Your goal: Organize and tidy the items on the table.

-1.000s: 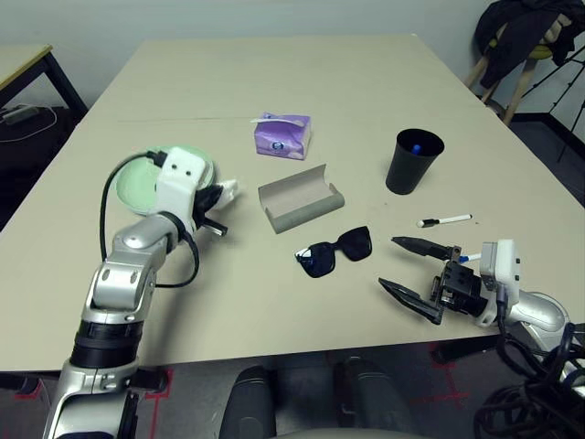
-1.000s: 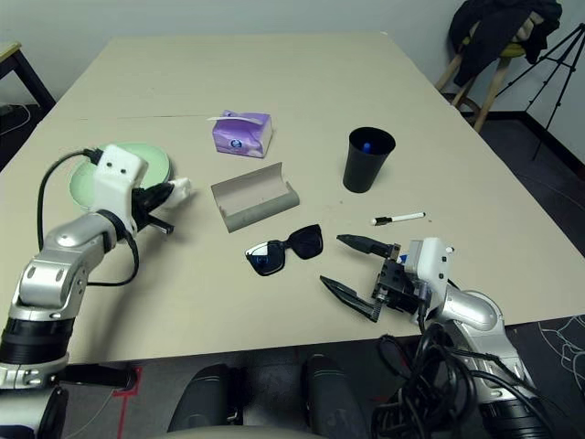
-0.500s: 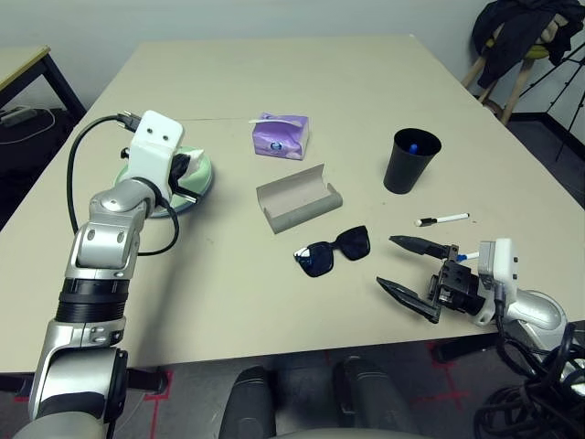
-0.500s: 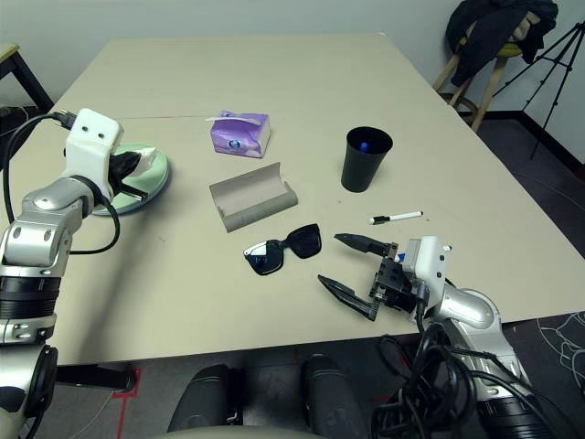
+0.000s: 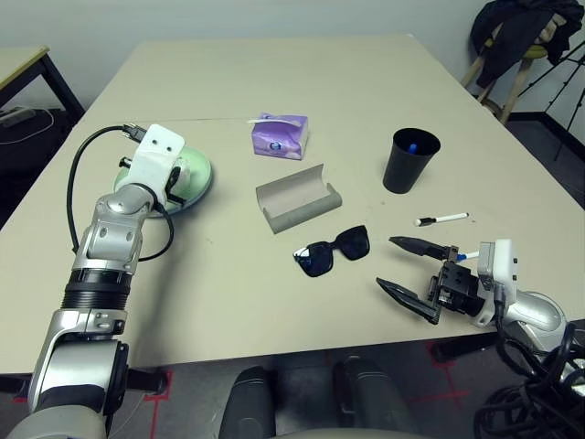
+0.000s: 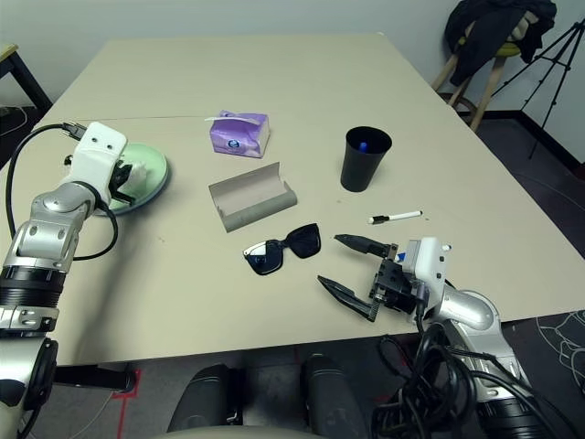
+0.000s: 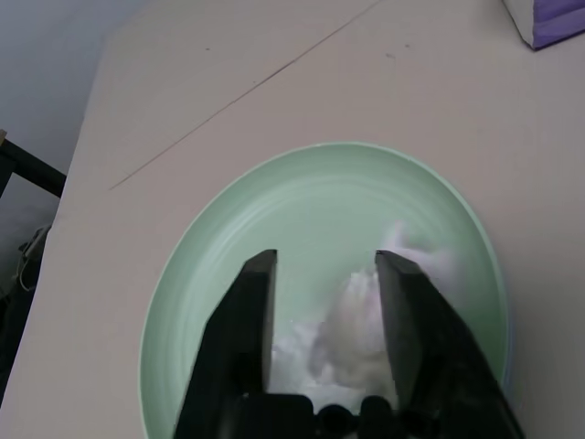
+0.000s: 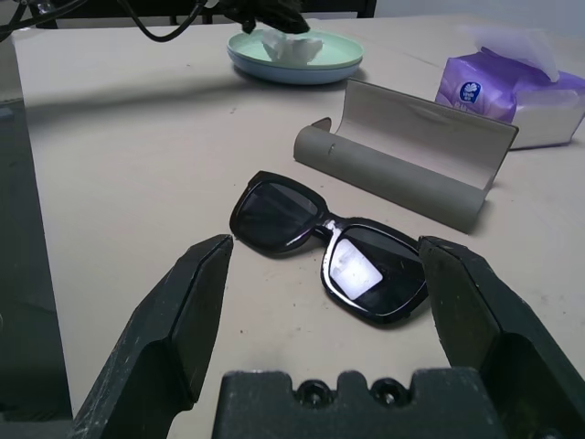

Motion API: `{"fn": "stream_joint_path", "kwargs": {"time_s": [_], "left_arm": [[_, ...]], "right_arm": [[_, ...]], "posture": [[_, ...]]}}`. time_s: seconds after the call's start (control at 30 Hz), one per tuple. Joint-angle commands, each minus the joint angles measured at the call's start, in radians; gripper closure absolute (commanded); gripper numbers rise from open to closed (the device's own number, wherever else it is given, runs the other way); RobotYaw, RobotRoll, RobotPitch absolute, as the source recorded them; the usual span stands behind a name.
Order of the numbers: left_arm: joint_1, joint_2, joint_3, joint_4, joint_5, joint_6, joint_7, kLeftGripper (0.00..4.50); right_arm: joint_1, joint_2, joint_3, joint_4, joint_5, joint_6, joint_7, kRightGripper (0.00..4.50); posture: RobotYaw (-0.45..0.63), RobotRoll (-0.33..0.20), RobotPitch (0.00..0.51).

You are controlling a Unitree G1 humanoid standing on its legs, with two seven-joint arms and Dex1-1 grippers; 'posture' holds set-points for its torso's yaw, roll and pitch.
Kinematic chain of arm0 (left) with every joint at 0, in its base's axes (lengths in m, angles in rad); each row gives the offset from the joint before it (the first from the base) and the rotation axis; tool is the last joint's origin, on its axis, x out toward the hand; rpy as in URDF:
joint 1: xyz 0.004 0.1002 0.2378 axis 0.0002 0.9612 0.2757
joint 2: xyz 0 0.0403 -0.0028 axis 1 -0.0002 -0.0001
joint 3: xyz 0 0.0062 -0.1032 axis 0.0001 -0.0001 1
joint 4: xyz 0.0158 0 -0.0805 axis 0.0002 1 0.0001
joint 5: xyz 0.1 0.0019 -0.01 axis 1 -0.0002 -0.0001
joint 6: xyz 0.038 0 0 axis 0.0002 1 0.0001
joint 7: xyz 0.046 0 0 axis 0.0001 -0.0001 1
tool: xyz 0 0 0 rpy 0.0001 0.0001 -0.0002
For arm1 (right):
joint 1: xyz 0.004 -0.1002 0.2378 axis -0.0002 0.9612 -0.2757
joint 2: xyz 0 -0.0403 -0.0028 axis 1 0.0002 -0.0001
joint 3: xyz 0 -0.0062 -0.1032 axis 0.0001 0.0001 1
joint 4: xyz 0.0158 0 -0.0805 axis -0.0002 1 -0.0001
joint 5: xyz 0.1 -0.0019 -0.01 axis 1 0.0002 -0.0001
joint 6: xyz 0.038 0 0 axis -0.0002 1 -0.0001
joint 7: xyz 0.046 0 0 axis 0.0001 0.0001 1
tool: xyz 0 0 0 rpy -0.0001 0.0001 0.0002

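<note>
My left gripper [image 7: 329, 265] hangs over the mint green plate [image 7: 302, 201], which is stacked on a light blue plate [image 8: 294, 69] at the table's left. Its fingers stand apart, and the crumpled white tissue [image 7: 352, 311] lies in the plate between them. Near the front right edge my right gripper [image 5: 387, 262] is open and points at the black sunglasses [image 5: 334, 250] a short way off. The grey glasses case [image 5: 297, 199] lies open at mid-table. A white pen [image 5: 443, 219] lies below the black cup [image 5: 409, 162]. The purple tissue box [image 5: 280, 135] sits behind the case.
A blue-capped pen [image 5: 416, 144] stands in the cup, and another pen [image 5: 466, 257] lies beside my right wrist. A stool with a black jacket [image 5: 526, 37] stands off the back right corner. A black-legged side table [image 5: 27, 69] is at the far left.
My left arm carried the tissue from beside the plates to over them, and its fingers have parted, leaving the tissue in the green plate. The right arm has not moved.
</note>
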Motion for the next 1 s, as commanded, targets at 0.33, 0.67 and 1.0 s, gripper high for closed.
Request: {"fn": "stream_joint_path", "kwargs": {"time_s": [0.33,0.67,1.0], "left_arm": [[0.151,-0.052,0.244,-0.314,-0.289,0.123,-0.128,0.02],[0.334,-0.074,0.321,-0.5,-0.453,0.1,-0.204,0.02],[0.434,-0.109,0.31,-0.637,-0.541,0.038,-0.242,0.02]], "right_arm": [[-0.041,-0.012,0.003,0.034,0.0,0.001,0.036,0.0],[-0.124,-0.01,0.01,0.116,-0.013,-0.018,0.088,0.0],[-0.181,-0.014,0.007,0.185,-0.026,-0.044,0.126,0.0]], "posture": [[0.0,0.0,0.074],[0.06,0.0,0.062],[0.09,0.0,0.056]]}}
